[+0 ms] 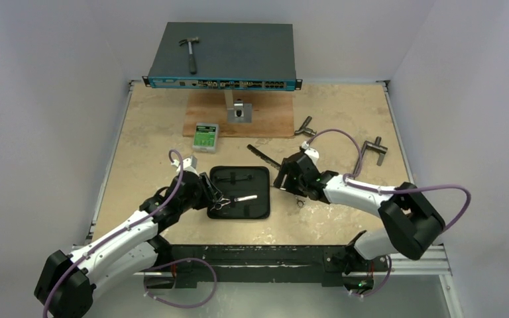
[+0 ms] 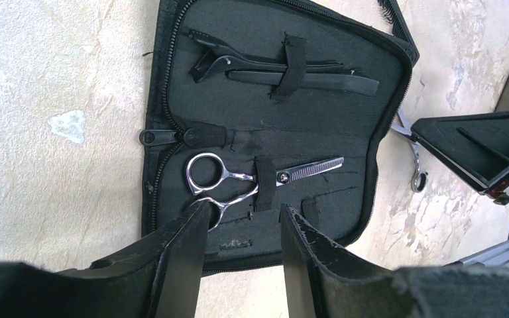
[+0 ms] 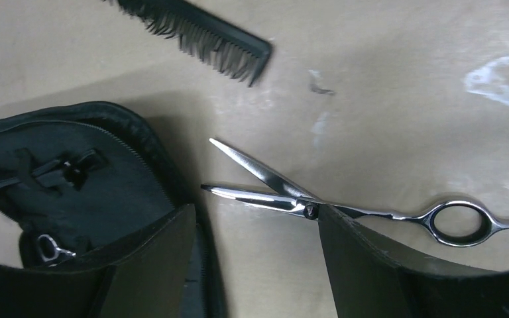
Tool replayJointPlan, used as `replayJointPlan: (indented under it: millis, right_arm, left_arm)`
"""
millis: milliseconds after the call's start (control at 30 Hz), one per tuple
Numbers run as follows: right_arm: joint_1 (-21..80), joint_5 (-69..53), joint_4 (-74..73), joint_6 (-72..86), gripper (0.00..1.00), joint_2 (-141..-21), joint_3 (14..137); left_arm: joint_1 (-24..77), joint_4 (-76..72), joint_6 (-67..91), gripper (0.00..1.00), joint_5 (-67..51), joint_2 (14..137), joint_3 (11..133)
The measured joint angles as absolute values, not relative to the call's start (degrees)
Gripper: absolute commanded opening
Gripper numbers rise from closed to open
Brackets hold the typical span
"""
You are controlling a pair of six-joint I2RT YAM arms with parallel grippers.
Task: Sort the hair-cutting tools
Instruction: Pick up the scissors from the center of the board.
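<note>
My right gripper (image 3: 255, 212) wide, empty, above loose scissors (image 3: 371, 213); next I close near pivot, carry to case (image 3: 106, 172). Left gripper (image 2: 244, 211) half-open, empty.

Silver thinning scissors (image 2: 283, 176) with one toothed blade lie closed under an elastic strap in the lower half of the open black zip case (image 2: 344, 126). Slim black hair clips (image 2: 238, 64), perhaps two, are strapped in its upper half. Plain silver scissors (image 3: 295, 199) lie beside the case on the tabletop (image 3: 384, 99), blades parted. A black comb (image 3: 205, 33) lies near their tips.
</note>
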State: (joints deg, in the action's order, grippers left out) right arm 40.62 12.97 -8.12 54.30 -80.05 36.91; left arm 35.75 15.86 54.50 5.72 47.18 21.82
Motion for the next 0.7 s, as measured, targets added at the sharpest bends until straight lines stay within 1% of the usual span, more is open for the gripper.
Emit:
replayJointPlan:
  millis: [167,267,433,600,700]
  right_arm:
    - [41.7,11.3,-7.9,55.0,0.68,-83.2,40.0]
    - [41.7,13.0,-12.0,53.5,0.68,-82.3,40.7]
    - [40.7,15.9,-19.2,45.5,0.69,-80.3,43.5]
    - [40.3,16.2,-20.2,39.0,0.67,-81.4,44.4]
    - [40.3,16.0,-20.1,35.8,0.70,-82.8,44.4]
  left_arm:
    - [35.7,15.9,54.5,0.43,5.5,47.3,21.8]
    - [35.7,15.9,54.6,0.43,5.5,47.2,21.8]
    - [35.7,15.9,54.9,0.43,5.5,47.2,21.8]
    - [35.7,15.0,55.0,0.42,4.8,48.3,21.8]
    - [35.7,14.6,55.0,0.42,4.3,48.5,21.7]
